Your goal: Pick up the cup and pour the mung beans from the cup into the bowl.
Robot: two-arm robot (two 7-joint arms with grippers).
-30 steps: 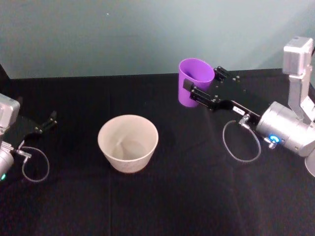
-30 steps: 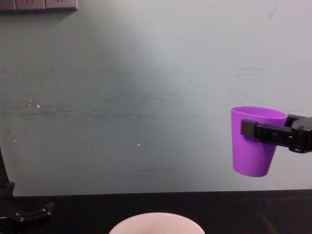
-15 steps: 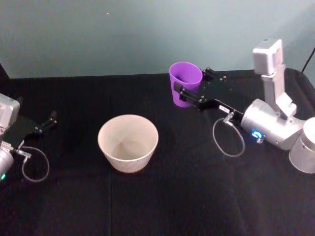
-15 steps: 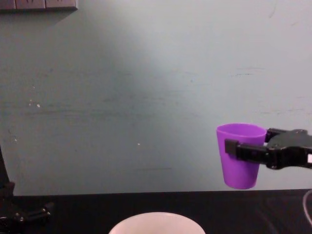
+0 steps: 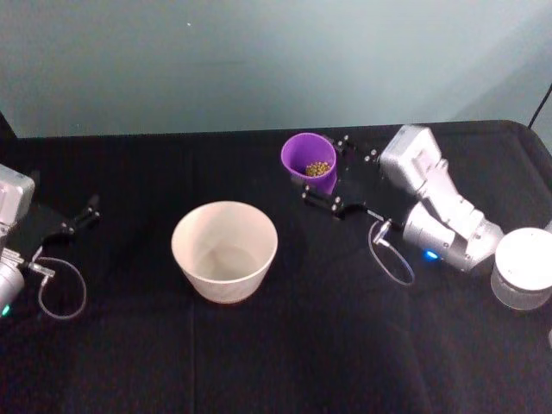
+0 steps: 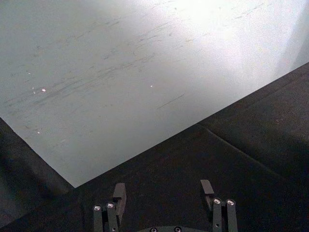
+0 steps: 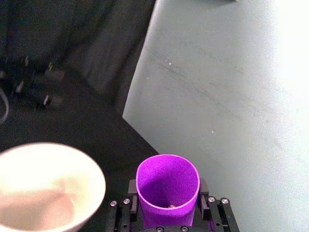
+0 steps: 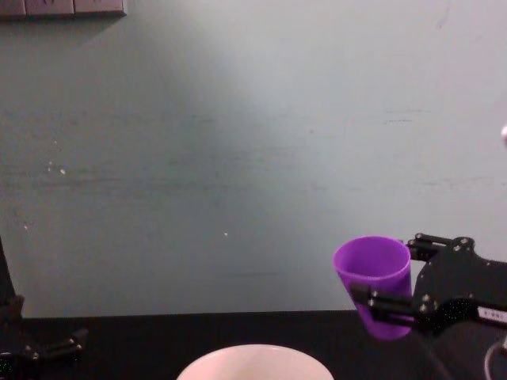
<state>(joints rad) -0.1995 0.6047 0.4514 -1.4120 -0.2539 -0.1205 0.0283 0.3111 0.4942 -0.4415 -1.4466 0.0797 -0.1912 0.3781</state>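
Since the cup (image 5: 308,164) is light, slick plastic holding few beans (image 5: 318,168), my right gripper (image 5: 323,169) clamping its side wall, right of the bowl (image 5: 185,259), seems fine; left gripper (image 5: 79,216) sits open far left.

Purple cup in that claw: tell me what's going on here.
The right claw holds the purple cup, slightly tilted, beyond the bowl on its right, with the mung beans inside. The white bowl has no beans in it, so nothing is poured yet. The left claw rests open at the table's left edge.
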